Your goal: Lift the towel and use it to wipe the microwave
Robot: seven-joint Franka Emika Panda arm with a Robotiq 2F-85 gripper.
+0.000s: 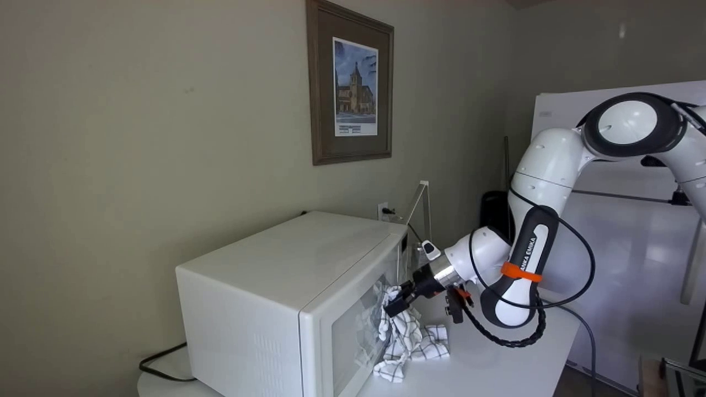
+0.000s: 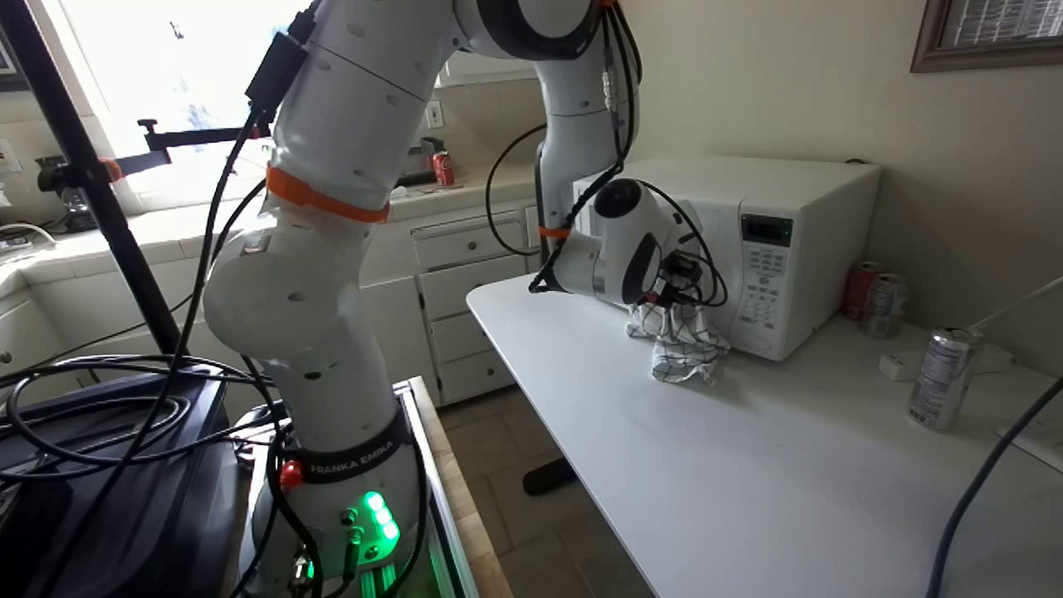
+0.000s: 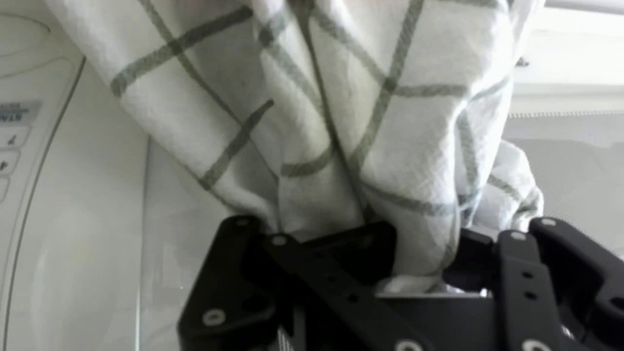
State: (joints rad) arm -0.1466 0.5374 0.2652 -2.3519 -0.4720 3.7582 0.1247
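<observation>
The white towel with dark grid lines (image 1: 405,336) hangs bunched from my gripper (image 1: 392,307) against the front of the white microwave (image 1: 287,256). Its lower end rests on the table in both exterior views; the towel (image 2: 688,345) is below the wrist, which mostly hides the gripper there. In the wrist view the black fingers (image 3: 419,253) are shut on a fold of the towel (image 3: 317,122), with cloth between the pads. The microwave door (image 3: 87,219) is just behind, with its keypad at the left edge. The microwave (image 2: 810,178) has its door shut.
The white table (image 2: 747,482) holds a silver can (image 2: 945,378) with more cans (image 2: 884,306) beside the microwave's keypad side. A white adapter block (image 2: 901,365) lies near them. A clear stand (image 1: 422,207) rises behind the wrist. A white fridge (image 1: 623,264) stands behind the arm.
</observation>
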